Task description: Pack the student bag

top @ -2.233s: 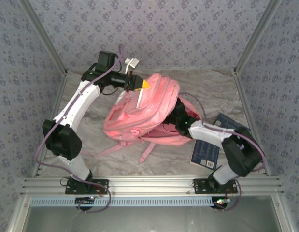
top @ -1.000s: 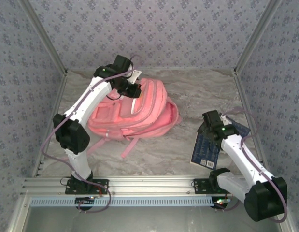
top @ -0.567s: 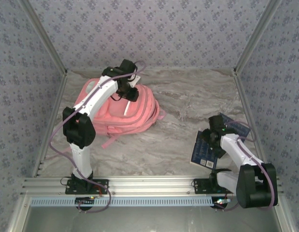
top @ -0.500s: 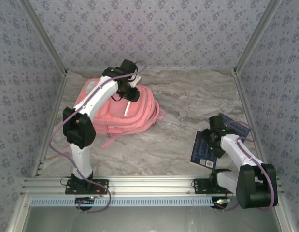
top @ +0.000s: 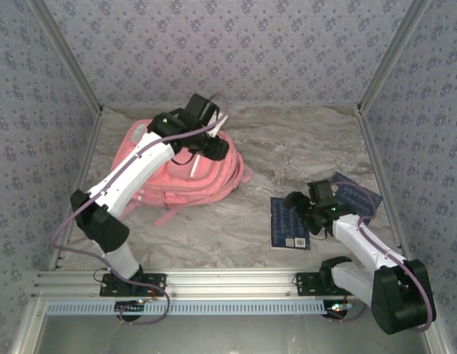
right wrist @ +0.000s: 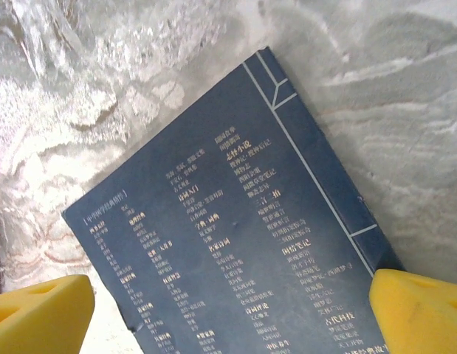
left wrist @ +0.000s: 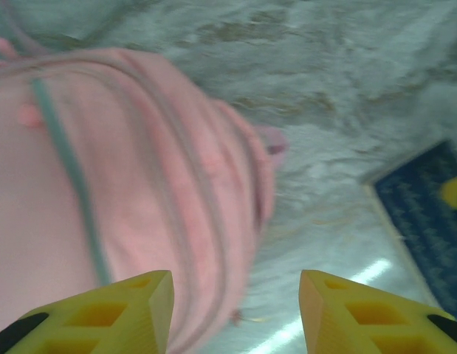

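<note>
1. Student bag [top: 176, 175]: lies flat on the far-left part of the marble-patterned table [top: 287, 147], close to the left wall. Pink, with a pale patch on the upper face. Trails one strap [top: 165, 215] toward the near edge.
2. Left gripper [top: 217, 147]: hangs over the right side of the bag, at the end of the white left arm [top: 128, 173] that crosses above the fabric. Seen from the left wrist, the yellow fingers [left wrist: 117, 310] stand apart with nothing between them. Below them: blurred pink cloth with a dark stripe, then bare table. Touching the cloth or just above it: cannot tell.
3. Dark blue book [top: 289, 223]: lies flat on the table right of centre, well apart from the bag. Shows columns of pale print on the cover, plus a small white label near the near edge.
4. Right gripper [top: 300, 209]: sits over the right-hand edge of that book. From the right wrist, shows the yellow fingertips [right wrist: 40, 310] spread wide, one at each lower corner, with the printed cover between and below them. Grips nothing.
5. Second blue book [top: 359, 195]: lies further right, near the right wall, partly hidden by the right arm [top: 361, 240].
</note>
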